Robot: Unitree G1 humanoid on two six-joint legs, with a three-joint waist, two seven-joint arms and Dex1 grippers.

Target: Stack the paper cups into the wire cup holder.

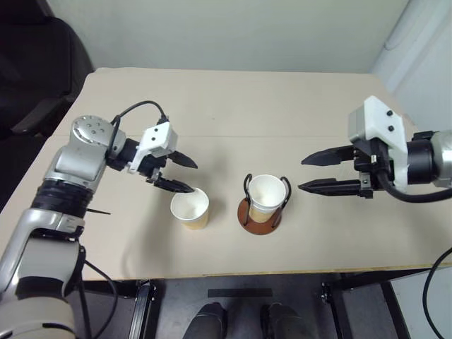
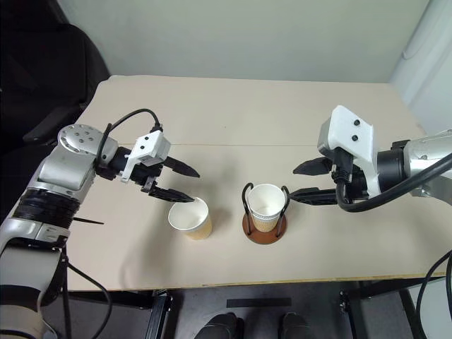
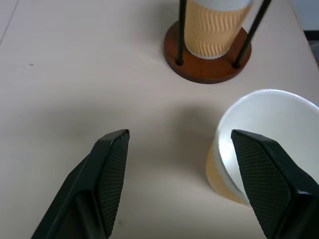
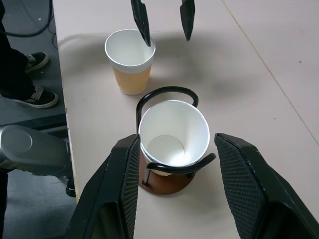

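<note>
On the beige table (image 1: pixel 282 106), near its front edge, a tan paper cup with white inside (image 1: pixel 266 197) sits in the brown-based wire cup holder (image 1: pixel 259 216). A second tan cup (image 1: pixel 190 209) stands beside it, under the spread left gripper (image 1: pixel 183 174). The right gripper (image 1: pixel 305 174) hovers spread, empty

A small wire cup holder (image 1: pixel 260 215) stands near the front edge of the table: a round reddish-brown disc base with two thin dark wire loops rising upright from it. Paper cups (image 1: pixel 266 195) sit nested inside it, upright between the loops, tan and ribbed outside, white inside, the rolled white rim about level with the loop tops; how many are nested I cannot tell. Another paper cup (image 1: pixel 191 208) of the same kind stands upright on the table just beside the holder, on its left, apart from it, mouth open upward.
</note>
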